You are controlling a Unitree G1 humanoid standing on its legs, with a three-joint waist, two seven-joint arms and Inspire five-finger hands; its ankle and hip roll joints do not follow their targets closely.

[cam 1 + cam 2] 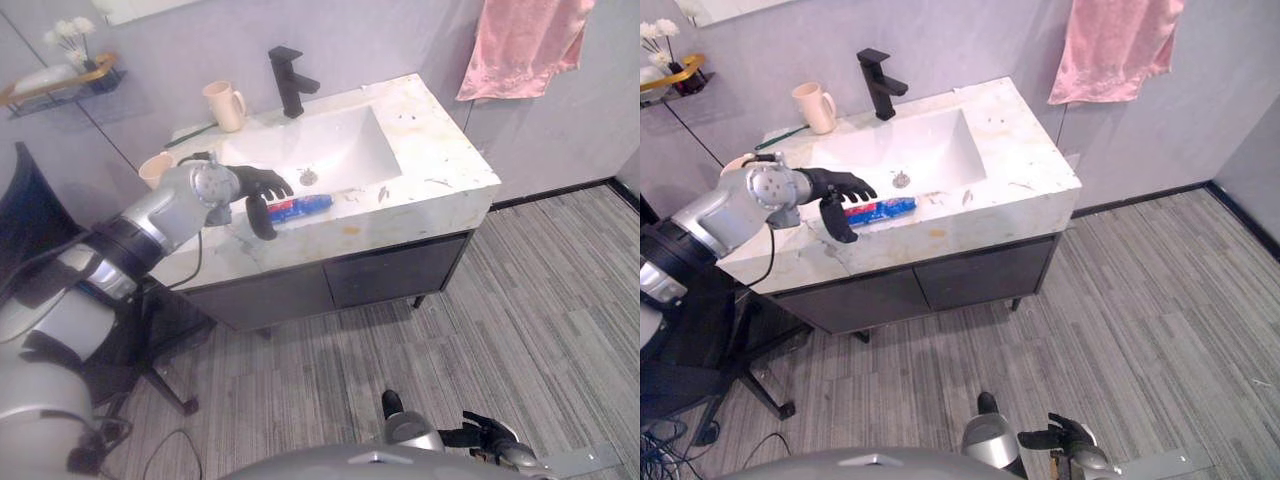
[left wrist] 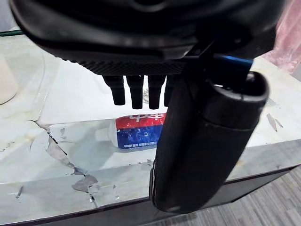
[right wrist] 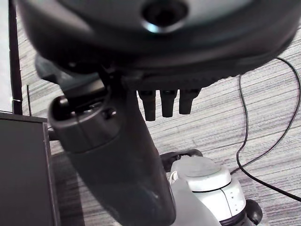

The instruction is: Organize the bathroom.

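A wall shelf (image 1: 55, 85) with white flowers (image 1: 68, 36) hangs at far left above a marble vanity counter (image 1: 440, 170), where the robot's left hand (image 1: 262, 190) reaches over the near edge with fingers (image 2: 134, 90) extended and spread and thumb hanging down, closed on nothing. Just beneath and beyond its fingertips lies a toothpaste tube (image 1: 300, 206), red, white and blue, flat on the counter's front strip between the white sink basin (image 1: 320, 145) and the edge, its cap end pointing left; whether the fingers touch it cannot be told. Farther back on the left stand a cream mug (image 1: 225, 105) and a second cup (image 1: 155, 168), with a green toothbrush (image 1: 190, 134) lying between them near the wall. A black faucet (image 1: 290, 80) rises behind the basin, and a pink towel (image 1: 525, 45) hangs on the wall at far right. The right hand (image 1: 1065, 436) hangs low over the striped floor (image 1: 540, 300), fingers loosely extended, empty.
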